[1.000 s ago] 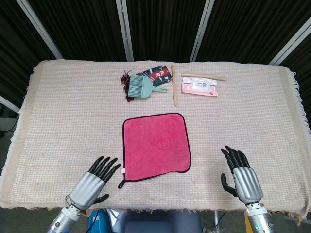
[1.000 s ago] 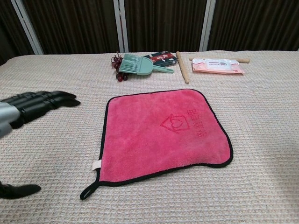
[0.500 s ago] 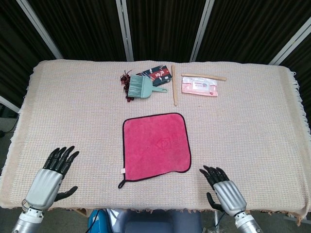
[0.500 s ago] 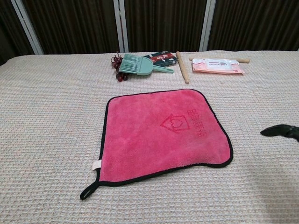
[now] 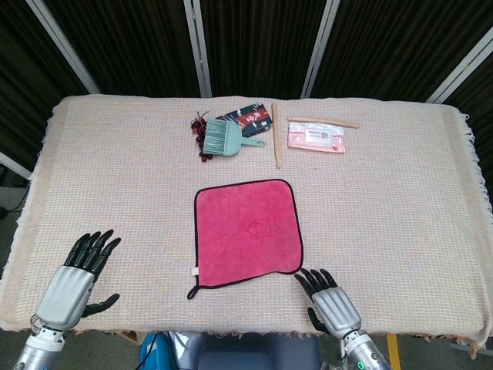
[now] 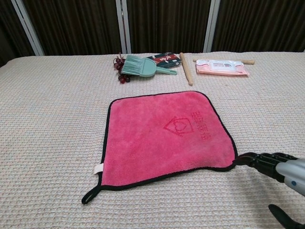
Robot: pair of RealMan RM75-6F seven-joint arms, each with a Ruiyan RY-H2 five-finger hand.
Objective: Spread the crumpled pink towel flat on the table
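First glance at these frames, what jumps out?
The pink towel lies flat at the table's center, its hanging loop at the near left corner. The right robot hand has its fingertips by the towel's near right corner; the left robot hand sits apart, open, far left.

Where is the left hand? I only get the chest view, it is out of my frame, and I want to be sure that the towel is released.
Observer: The left hand is over the front left part of the table, well apart from the pink towel.
Operator: Is it holding anything?
Observer: No. In the head view its fingers are spread and there is nothing in them.
Operator: And the other one? I see only fingertips.
Observer: The right hand is open too, palm down, at the towel's near right corner. I cannot tell whether its fingertips touch the hem.
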